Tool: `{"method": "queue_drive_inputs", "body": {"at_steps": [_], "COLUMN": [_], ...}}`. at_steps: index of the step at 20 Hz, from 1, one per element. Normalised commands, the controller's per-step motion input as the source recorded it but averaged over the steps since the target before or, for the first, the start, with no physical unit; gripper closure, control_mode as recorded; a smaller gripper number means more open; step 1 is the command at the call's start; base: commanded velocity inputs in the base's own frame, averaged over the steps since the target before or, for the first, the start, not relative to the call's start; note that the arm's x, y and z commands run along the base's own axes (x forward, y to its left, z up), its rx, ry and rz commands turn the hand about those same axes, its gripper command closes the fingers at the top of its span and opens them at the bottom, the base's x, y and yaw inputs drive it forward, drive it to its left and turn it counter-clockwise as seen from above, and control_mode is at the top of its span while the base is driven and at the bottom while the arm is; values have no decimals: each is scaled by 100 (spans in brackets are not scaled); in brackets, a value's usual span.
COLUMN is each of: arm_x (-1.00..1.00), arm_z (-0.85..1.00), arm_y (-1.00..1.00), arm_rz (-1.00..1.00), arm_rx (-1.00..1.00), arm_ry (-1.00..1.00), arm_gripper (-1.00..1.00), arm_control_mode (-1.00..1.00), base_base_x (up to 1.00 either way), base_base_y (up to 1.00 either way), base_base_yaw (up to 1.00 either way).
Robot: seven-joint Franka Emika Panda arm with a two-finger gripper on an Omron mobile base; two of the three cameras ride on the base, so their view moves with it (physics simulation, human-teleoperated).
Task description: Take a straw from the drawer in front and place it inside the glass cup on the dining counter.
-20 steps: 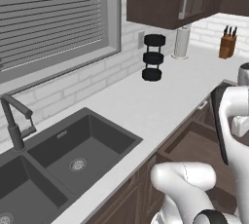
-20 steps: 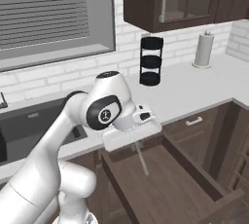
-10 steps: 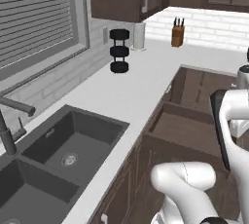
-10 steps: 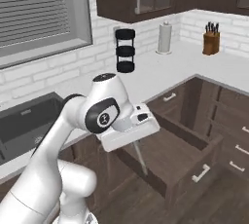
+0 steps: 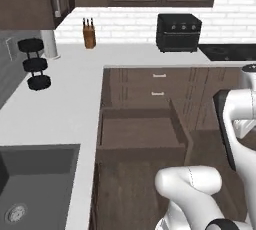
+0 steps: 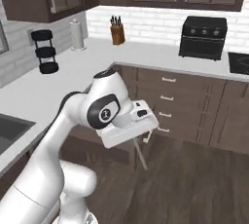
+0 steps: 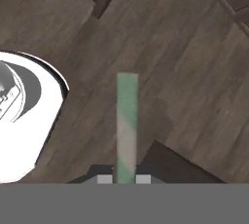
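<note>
Wood floor below; fingers (image 7: 126, 179) pinch straw (image 7: 127, 125); drawer (image 5: 141, 135) open.

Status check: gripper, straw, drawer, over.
Gripper shut on straw, straw hanging down over wood floor. Drawer open behind. Nothing blocking in view.

The gripper (image 6: 138, 140) with the straw (image 6: 140, 154) hung over bare wood floor (image 6: 194, 189) with free room around, the open drawer (image 5: 139, 133) jutting out just beside it and the cabinet fronts (image 6: 185, 106) bounding the far side.
</note>
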Motion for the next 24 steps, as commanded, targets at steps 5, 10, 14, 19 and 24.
{"method": "queue_drive_inputs", "body": {"at_steps": [5, 10, 14, 19, 24], "arm_x": [0, 0, 0, 0, 0], "arm_z": [0, 0, 0, 0, 0], "arm_y": [0, 0, 0, 0, 0], "arm_rz": [0, 0, 0, 0, 0], "arm_rx": [0, 0, 0, 0, 0], "arm_ry": [0, 0, 0, 0, 0], "arm_gripper": [100, 100, 100, 100, 100], "arm_control_mode": [100, 100, 100, 100, 100], "base_base_x": [-16, 15, 53, 53, 77], "base_base_y": [-5, -32, -74, -85, -25], "base_base_yaw": [-82, -71, -38, -16, -1]}}
